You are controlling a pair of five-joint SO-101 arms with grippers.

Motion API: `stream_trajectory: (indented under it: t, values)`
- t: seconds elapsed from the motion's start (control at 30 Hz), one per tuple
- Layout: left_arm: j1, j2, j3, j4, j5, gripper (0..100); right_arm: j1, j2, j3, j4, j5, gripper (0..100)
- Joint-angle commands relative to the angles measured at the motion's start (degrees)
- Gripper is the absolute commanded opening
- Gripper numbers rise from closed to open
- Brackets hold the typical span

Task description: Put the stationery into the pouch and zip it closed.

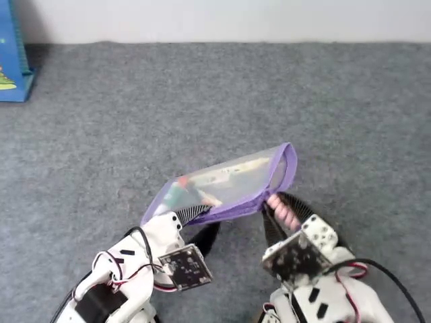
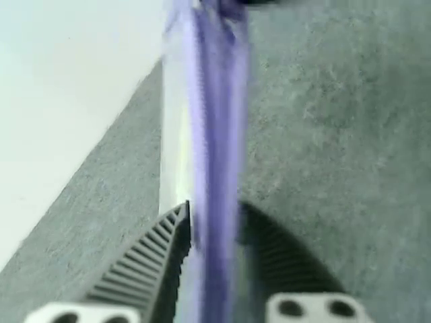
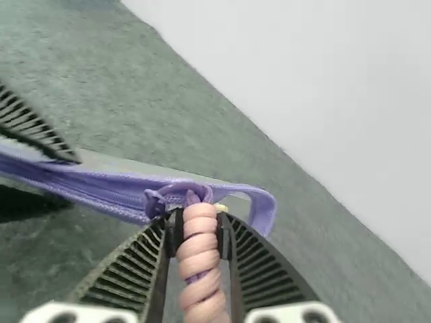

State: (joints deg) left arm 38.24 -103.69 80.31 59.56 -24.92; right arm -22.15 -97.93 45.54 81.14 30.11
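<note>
From the high view, I see the pouch [image 1: 225,185] strung between my two arms over the grey desk [image 1: 202,94], with its zip edge turned toward them. The left tool [image 1: 190,214] is opening at the pouch's left corner, and the right tool [image 1: 275,205] is clenched on the pink coiled pull [image 1: 283,210] by the right corner. Through the clear face the stationery [image 1: 202,185] shows as pale, green and orange shapes inside, though I cannot tell the pieces apart. A blue box [image 1: 12,60] stands at the desk's far-left edge, well apart. In the left wrist view the pouch's purple zip band runs straight out from between the ribbed fingers [image 2: 155,256], which are parting. In the right wrist view the pink coiled pull sits squeezed between the fingers, with the slider [image 3: 178,195] just beyond it, close to the zip's end. I judge the zip nearly closed. To finish well I would anchor the left corner firmly and draw the pull along the zip line, not upward, until the slider seats.
</note>
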Motion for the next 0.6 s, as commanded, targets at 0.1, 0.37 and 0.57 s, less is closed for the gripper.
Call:
stream_trajectory:
  t: [0.1,0.37,0.57]
  values:
    - [-0.1,-0.8,-0.6,-8.9,6.6,33,-4.4,-0.8,-0.4,0.7,0.0,0.8]
    - [8.3,-0.8,-0.6,-10.7,6.8,28,-9.8,-0.8,-0.4,1.7,-2.6,0.8]
    - [8.6,-0.8,-0.5,-10.7,6.9,26,-10.5,-0.9,-0.7,3.0,-4.0,0.8]
